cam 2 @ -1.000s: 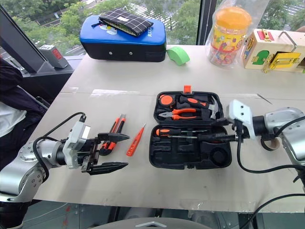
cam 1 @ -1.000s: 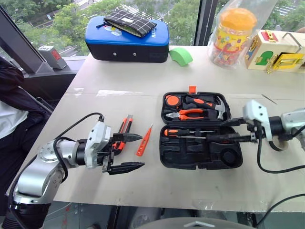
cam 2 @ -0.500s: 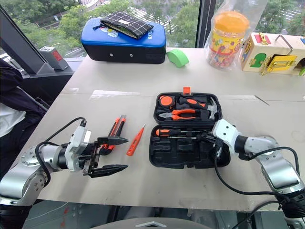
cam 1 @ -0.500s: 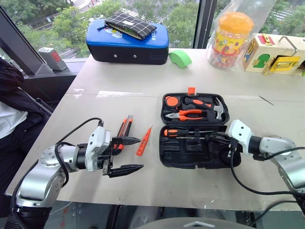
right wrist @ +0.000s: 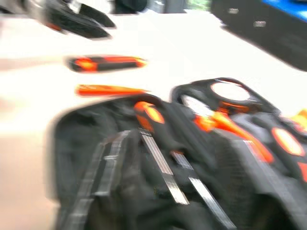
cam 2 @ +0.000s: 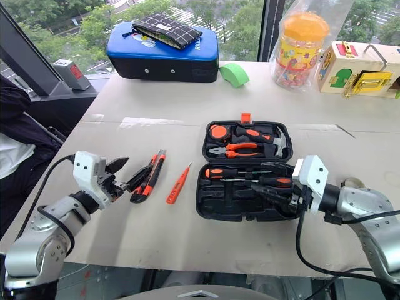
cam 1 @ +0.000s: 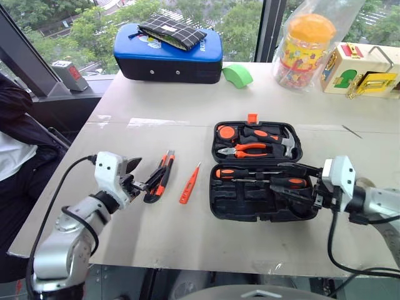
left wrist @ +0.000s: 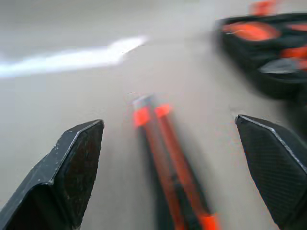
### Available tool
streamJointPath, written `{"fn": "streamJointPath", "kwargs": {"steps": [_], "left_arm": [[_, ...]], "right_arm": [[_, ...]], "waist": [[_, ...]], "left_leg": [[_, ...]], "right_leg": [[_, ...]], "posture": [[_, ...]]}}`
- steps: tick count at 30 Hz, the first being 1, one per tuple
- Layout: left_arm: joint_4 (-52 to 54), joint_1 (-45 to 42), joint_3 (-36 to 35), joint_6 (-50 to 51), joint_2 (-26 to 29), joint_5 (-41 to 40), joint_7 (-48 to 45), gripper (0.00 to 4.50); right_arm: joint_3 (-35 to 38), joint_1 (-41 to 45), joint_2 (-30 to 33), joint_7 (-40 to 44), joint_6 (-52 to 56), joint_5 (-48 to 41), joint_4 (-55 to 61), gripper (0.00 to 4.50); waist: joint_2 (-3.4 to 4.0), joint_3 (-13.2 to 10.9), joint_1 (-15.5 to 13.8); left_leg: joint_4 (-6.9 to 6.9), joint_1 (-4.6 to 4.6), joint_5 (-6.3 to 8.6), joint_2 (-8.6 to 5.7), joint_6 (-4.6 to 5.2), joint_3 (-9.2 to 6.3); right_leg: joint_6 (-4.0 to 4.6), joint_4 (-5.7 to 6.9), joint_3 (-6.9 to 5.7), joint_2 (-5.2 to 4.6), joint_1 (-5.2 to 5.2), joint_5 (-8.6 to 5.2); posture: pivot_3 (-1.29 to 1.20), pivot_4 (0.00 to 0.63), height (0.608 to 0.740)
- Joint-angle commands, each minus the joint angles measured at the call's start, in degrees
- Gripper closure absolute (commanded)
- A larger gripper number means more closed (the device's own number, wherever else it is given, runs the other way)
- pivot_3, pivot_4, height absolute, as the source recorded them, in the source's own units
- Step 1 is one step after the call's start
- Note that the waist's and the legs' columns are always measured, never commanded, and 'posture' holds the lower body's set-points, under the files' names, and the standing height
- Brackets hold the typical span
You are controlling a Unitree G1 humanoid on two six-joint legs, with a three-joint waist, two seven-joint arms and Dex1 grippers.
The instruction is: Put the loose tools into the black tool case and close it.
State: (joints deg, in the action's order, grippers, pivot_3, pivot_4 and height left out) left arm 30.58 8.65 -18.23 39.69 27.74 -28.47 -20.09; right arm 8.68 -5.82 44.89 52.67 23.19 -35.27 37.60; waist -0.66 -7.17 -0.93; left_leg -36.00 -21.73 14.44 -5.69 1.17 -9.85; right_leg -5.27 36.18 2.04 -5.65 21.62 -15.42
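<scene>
The black tool case (cam 1: 261, 170) lies open near the middle of the counter (cam 1: 187, 94), its lid half carrying a tape measure, pliers and a hammer in moulded recesses. In the nearer half, two slim screwdrivers (cam 1: 250, 175) with orange-and-black handles lie side by side across the case. The right pincer (cam 1: 299, 177) hangs over that half's right end, its black fingers parted above the second screwdriver's handle; whether it grasps or touches the tool cannot be told.

Left of the case, on the bare counter, lies the small all-orange tester screwdriver (cam 1: 189, 184), and further left the orange-and-black utility knife (cam 1: 160, 182). The left pincer (cam 1: 139, 177) stands released at the knife's near end, fingers spread wide; the left wrist view shows the knife (left wrist: 169, 165) running out between the two fingers (left wrist: 72, 167), untouched by either.

At the counter's far edge sit a blue padded case (cam 1: 167, 51) with a checked pouch (cam 1: 170, 30) on top, a green arch-shaped block (cam 1: 237, 74), a bagged yellow jar with an orange lid (cam 1: 306, 44) and a wooden latch box (cam 1: 365, 70).
</scene>
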Motion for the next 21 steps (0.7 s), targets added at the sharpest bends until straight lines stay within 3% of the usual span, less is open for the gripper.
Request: {"fn": "streamJointPath", "kwargs": {"steps": [1, 9, 13, 21], "left_arm": [[6.5, -0.7, 2.1, 5.0, -0.7, 0.0, 4.6, 0.0], [10.5, -2.9, 6.0, 10.7, 2.0, -4.7, 1.5, 0.0], [10.5, -4.0, 11.4, 12.7, 3.0, -3.0, 1.9, 0.0], [3.6, -3.7, 18.3, 7.0, 4.1, 4.4, 0.6, 0.0]], "right_arm": [[3.5, -0.6, 1.1, 0.4, 1.1, -3.5, 3.5, 0.06], [8.4, -7.4, 3.0, 2.3, 0.3, -4.4, 6.7, 0.02], [11.5, -11.0, 3.6, 3.6, 0.2, -5.3, 8.3, 0.02], [16.6, -14.8, 4.3, 3.4, 1.0, -5.9, 10.1, 0.02]], "waist": [[-0.07, 0.0, -0.1], [0.0, 0.0, -0.5], [0.0, 0.0, -0.5], [0.01, -0.1, -0.7]], "left_leg": [[-0.01, 0.0, 0.0, 0.0, 0.0, -0.01], [-0.06, 0.0, 0.01, 0.01, 0.0, 0.01], [-0.06, 0.0, 0.01, 0.02, -0.01, 0.01], [-0.06, -0.01, 0.02, 0.03, -0.01, 0.04]], "right_leg": [[0.0, 0.02, -0.03, 0.01, 0.0, 0.0], [0.01, 0.11, -0.07, 0.03, 0.0, -0.01], [0.01, 0.09, -0.07, 0.06, -0.01, -0.01], [0.02, 0.09, -0.05, 0.06, -0.01, -0.01]], "posture": [[0.0, 0.15, 0.74], [0.0, 0.15, 0.74], [0.0, 0.15, 0.74], [0.0, 0.15, 0.74]]}}
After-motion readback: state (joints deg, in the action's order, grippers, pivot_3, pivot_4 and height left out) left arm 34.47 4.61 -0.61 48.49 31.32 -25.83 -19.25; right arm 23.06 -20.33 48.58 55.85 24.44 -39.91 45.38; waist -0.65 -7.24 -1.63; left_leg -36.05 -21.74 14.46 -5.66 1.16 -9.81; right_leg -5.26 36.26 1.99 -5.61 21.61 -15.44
